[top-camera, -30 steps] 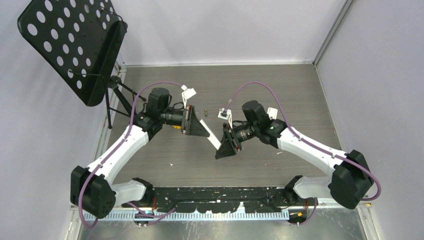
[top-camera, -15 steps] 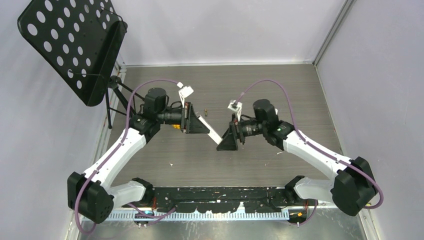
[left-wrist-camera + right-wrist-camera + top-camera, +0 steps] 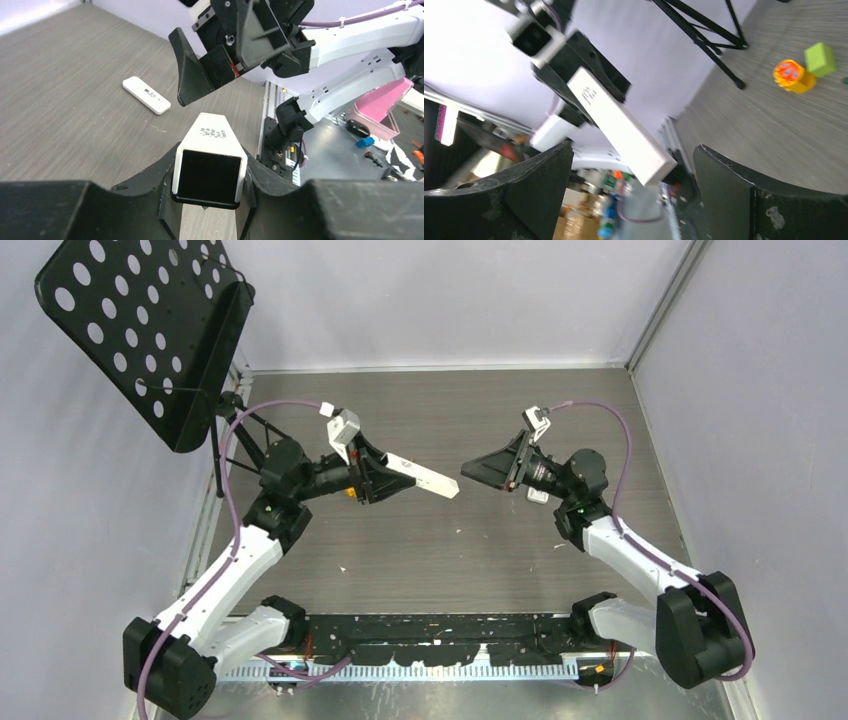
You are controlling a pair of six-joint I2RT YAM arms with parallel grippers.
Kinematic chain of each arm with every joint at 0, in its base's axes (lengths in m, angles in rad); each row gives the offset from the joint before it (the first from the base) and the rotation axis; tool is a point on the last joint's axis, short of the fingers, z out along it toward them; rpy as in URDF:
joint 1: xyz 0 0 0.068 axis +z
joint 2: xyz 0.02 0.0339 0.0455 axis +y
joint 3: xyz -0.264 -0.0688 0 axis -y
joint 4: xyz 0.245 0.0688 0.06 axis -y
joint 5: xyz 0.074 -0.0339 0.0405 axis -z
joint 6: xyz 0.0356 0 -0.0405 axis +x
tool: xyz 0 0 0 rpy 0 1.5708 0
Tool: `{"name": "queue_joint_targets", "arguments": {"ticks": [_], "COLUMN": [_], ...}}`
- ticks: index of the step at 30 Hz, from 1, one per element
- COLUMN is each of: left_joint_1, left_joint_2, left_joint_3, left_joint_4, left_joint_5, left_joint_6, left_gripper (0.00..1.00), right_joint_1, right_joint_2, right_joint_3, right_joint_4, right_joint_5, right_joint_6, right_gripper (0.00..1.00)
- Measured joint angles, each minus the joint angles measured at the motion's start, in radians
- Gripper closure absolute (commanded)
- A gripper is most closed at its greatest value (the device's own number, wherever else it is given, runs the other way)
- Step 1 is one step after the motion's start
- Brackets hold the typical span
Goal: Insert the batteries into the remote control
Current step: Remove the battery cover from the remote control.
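My left gripper (image 3: 383, 478) is shut on the remote control (image 3: 425, 478), a long white bar held off the table and pointing right. In the left wrist view its square dark end (image 3: 209, 176) sits between my fingers (image 3: 165, 170). The right gripper (image 3: 487, 468) faces the remote's free end from a short gap, open and empty. In the right wrist view the remote (image 3: 619, 122) hangs ahead of the wide-apart jaws of the right gripper (image 3: 631, 200), not between them. Of the batteries, only a bit of one on the table shows, at the right edge of the right wrist view.
A second white remote (image 3: 146, 94) lies flat on the table under the right arm. An orange-and-green toy (image 3: 801, 70) sits behind the left gripper. A black perforated music stand (image 3: 140, 330) and its tripod legs (image 3: 704, 35) stand at the far left.
The right gripper has opened, left the remote's lower end and swung back to the right. The left arm has lifted the remote and turned it to point right.
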Motion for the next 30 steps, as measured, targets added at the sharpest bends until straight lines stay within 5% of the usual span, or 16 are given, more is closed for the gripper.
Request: {"name": "queue_joint_targets", "arguments": {"ticks": [7, 15, 30], "left_joint_1": [-0.001, -0.002, -0.001], "left_joint_2": [-0.021, -0.036, -0.017], "left_joint_3": [-0.111, -0.124, -0.124], "left_joint_4": [0.309, 0.463, 0.508], "left_joint_5": [-0.015, -0.044, -0.01], "left_joint_6": [-0.008, -0.016, -0.055], "left_gripper": [1.0, 1.0, 1.0], "right_joint_1": [-0.001, 0.079, 0.181], "right_joint_2": [0.14, 0.183, 0.352], "right_joint_3": [-0.018, -0.006, 0.062], "right_joint_4": [0.318, 0.406, 0.633], "right_joint_5": [0.062, 0.095, 0.145], "right_joint_6": [0.381, 0.478, 0.607], "right_gripper": [0.1, 0.13, 0.68]}}
